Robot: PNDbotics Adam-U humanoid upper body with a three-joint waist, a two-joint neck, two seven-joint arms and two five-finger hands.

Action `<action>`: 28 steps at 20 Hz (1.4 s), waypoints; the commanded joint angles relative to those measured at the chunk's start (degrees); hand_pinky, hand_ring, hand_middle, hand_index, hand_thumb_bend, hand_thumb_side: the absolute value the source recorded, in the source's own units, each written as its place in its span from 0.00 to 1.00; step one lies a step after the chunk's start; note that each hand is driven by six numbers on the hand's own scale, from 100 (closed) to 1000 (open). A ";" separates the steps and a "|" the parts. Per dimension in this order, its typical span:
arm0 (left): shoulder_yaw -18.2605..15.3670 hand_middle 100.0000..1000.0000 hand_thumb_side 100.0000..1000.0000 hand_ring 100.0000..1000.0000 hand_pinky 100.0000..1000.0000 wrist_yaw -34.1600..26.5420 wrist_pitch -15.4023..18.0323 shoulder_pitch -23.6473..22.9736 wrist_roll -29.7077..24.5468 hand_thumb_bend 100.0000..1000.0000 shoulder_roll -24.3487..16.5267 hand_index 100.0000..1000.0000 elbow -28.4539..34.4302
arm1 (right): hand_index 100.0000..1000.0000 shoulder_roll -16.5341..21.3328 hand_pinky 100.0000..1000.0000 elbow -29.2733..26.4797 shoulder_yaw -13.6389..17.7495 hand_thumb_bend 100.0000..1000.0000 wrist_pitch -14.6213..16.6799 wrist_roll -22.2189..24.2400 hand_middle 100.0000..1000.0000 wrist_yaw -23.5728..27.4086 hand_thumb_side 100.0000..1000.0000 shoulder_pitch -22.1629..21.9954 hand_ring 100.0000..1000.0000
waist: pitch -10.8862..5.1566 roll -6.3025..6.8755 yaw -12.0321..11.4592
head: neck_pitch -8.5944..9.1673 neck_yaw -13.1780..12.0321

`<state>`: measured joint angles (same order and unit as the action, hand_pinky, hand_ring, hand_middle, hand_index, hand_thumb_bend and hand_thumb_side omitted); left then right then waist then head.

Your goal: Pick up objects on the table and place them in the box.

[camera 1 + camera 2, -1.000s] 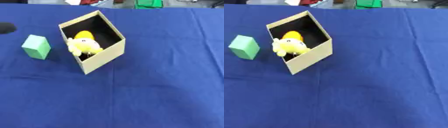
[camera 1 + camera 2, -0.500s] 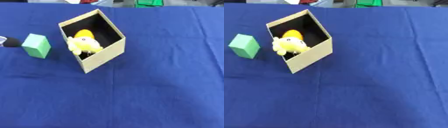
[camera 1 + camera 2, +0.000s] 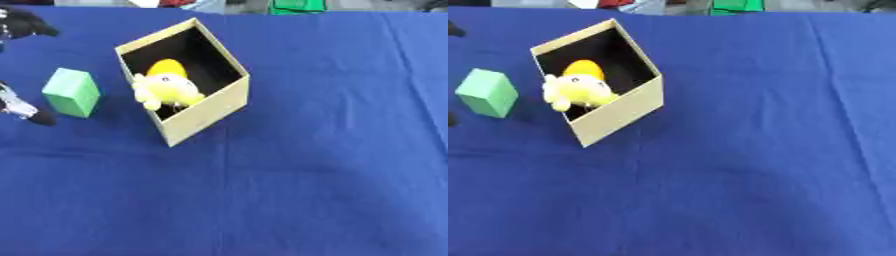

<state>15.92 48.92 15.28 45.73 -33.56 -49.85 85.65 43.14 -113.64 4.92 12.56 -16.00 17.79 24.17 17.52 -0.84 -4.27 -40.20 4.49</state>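
A table covered with a dark blue cloth filled both views. On it stood an open tan cardboard box, turned at an angle to the table's edges, its dark inside showing from above. Inside the box lay an orange-yellow ball and, in front of it, a yellow plush toy resting against the box's left wall, part of it reaching over that rim.

Left of the box, apart from it, stood a light green rectangular block, upright on the cloth and not in the box.

The robot's left hand came in at the left edge of the left eye view (only black and silver parts of it showed). One dark fingertip lay just beside the block's lower left corner, and another dark part showed near the upper left corner, well above the block. The fingers appeared spread on either side of the block, holding nothing; whether any touched the block could not be told.

The right hand showed in neither view.
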 commanded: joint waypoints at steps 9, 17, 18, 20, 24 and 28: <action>0.12 0.84 0.66 0.90 0.86 2.16 0.97 3.97 -9.39 0.68 1.03 0.97 -1.74 | 0.88 0.96 0.88 -0.95 0.57 0.00 -0.24 0.00 0.76 0.20 0.84 0.53 0.87 | -0.79 -0.09 0.19 | 0.97 -0.23; -1.00 0.84 0.60 0.89 0.85 1.77 0.68 6.65 -10.97 0.48 3.08 0.96 -7.05 | 0.88 0.66 0.88 -0.95 0.55 0.00 -0.40 0.11 0.76 -0.01 0.85 0.48 0.88 | -0.36 -0.21 0.54 | 1.42 -0.56; -1.20 0.84 0.60 0.89 0.84 1.05 0.59 7.05 -11.47 0.46 3.44 0.96 -7.69 | 0.88 0.59 0.88 -0.95 0.54 0.00 -0.43 0.13 0.76 -0.02 0.85 0.50 0.88 | -0.30 -0.22 0.59 | 1.50 -0.59; -1.56 0.83 0.59 0.88 0.84 -0.47 0.30 7.78 -12.27 0.45 3.97 0.95 -8.75 | 0.88 0.49 0.88 -0.95 0.52 0.00 -0.49 0.18 0.76 -0.01 0.85 0.56 0.88 | -0.21 -0.25 0.66 | 1.62 -0.63; -2.48 0.81 0.56 0.88 0.84 -2.52 -0.93 9.10 -13.66 0.41 5.20 0.98 -11.77 | 0.88 0.22 0.88 -0.95 0.47 0.00 -0.68 0.37 0.76 0.27 0.85 0.65 0.88 | 0.08 -0.42 1.05 | 1.94 -0.93; -3.27 0.82 0.54 0.87 0.83 -3.20 -1.56 9.88 -14.78 0.37 5.84 0.98 -13.96 | 0.87 -0.13 0.88 -0.95 0.52 0.00 -1.22 0.46 0.75 0.60 0.86 0.89 0.88 | 0.37 -0.46 1.21 | 2.26 -1.04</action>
<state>13.84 46.10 13.77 54.22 -47.81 -43.05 71.85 42.08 -113.64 4.90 11.61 -15.53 18.03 24.27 18.86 -1.39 -3.14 -38.66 3.62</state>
